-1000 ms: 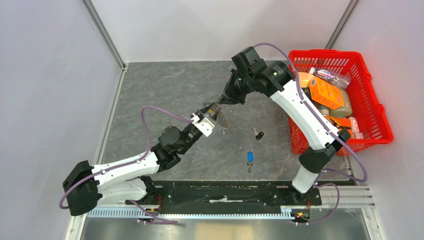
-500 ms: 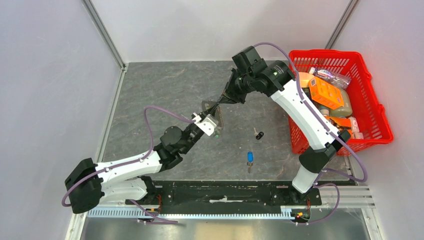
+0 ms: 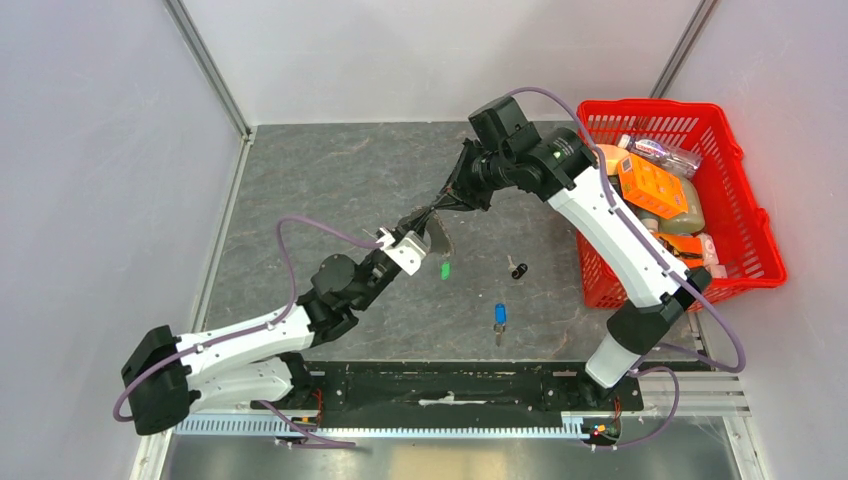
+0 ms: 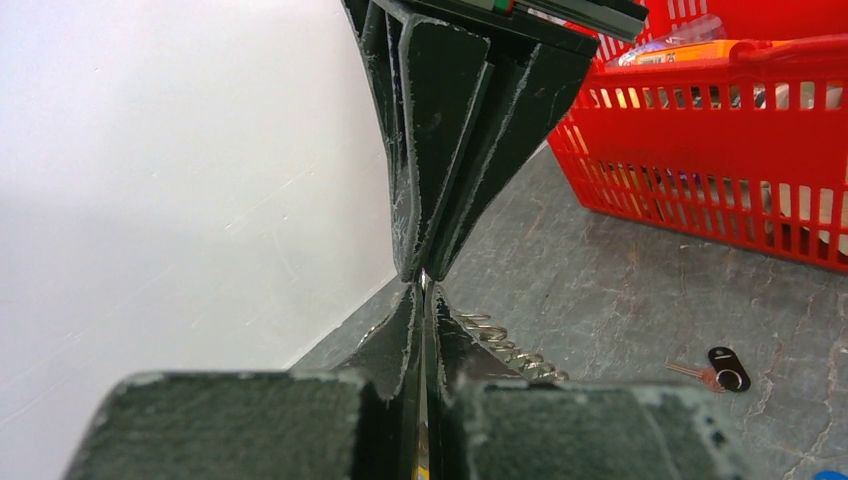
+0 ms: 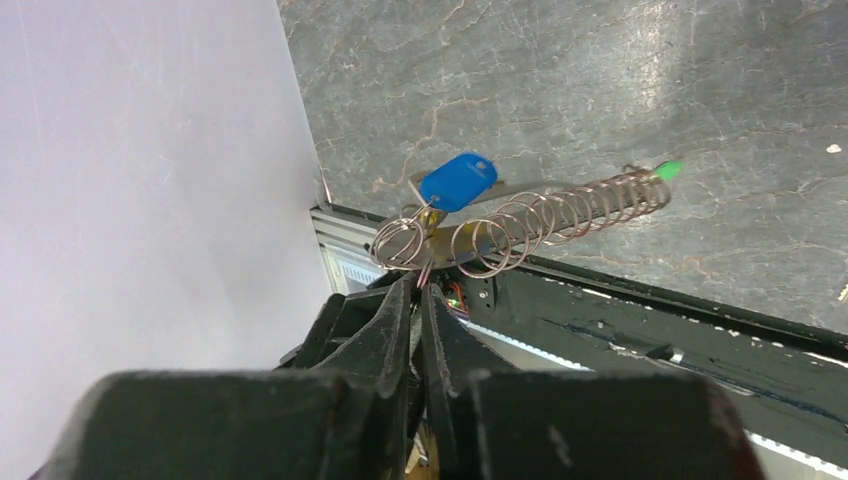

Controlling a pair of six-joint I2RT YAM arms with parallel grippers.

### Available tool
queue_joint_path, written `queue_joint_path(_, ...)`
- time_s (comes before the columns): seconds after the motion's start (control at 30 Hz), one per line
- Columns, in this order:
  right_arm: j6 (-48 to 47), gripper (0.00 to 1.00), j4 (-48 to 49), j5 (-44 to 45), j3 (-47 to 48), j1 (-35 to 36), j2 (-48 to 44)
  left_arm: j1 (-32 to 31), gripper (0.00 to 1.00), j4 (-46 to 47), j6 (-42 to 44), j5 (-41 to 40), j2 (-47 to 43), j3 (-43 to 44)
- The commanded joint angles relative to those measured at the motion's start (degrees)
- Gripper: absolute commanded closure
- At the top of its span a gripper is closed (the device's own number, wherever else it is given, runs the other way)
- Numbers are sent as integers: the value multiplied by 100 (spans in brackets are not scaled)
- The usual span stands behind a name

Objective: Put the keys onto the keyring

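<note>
The keyring [image 5: 400,240] is a wire loop with a coiled chain [image 5: 560,215] ending in a green tag [image 5: 668,170], which hangs free in the top view [image 3: 445,269]. My right gripper [image 5: 420,285] is shut on the loop's wires. A blue-capped key [image 5: 457,181] sits at the loop. My left gripper [image 4: 424,285] is shut on a thin metal blade with a trace of yellow between the fingers. It meets the right gripper [image 3: 437,208] tip to tip above the table. A black-capped key [image 3: 517,269] and a second blue-capped key [image 3: 499,316] lie on the table.
A red basket [image 3: 740,270] full of packages stands at the right, and it also shows in the left wrist view [image 4: 700,60]. White walls close in the left and back. A black rail [image 3: 450,380] runs along the near edge.
The grippers stay tip to tip. The left gripper has shifted slightly up and left. The green tag, hidden a second ago, now hangs out to the lower right of the grippers.
</note>
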Motion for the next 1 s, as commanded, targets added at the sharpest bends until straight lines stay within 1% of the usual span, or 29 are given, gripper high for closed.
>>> queue_joint_path(0.0, -101, 85, 75, -156, -121, 20, -401, 4, 98, 204, -177, -180, -274, 194)
queue_joint_path(0.1, -118, 79, 69, -125, -209, 11, -511, 4, 98, 165, -197, -154, -351, 180)
queue_joint_path(0.23, -128, 73, 69, -118, -246, 10, -633, 4, 98, 65, -232, -111, -457, 187)
queue_joint_path(0.43, -120, 71, 80, -135, -198, -2, -697, 11, 98, -7, -272, -86, -521, 188)
queue_joint_path(0.57, -321, 68, 87, -163, -168, -30, -757, 4, 98, -157, -420, 40, -629, 180)
queue_joint_path(0.63, -540, 67, 91, -241, -202, -41, -798, 6, 98, -323, -566, 202, -752, 212)
queue_joint_path(0.7, -800, 65, 92, -298, -230, -79, -849, 4, 98, -735, -775, 398, -886, 361)
queue_joint_path(0.87, -1866, 59, 101, -358, -201, -110, -1133, 4, 98, -1608, -1328, 816, -1328, 657)
queue_joint_path(0.97, -2609, 59, 70, -571, -251, -116, -1359, 4, 98, -2016, -1684, 993, -1630, 756)
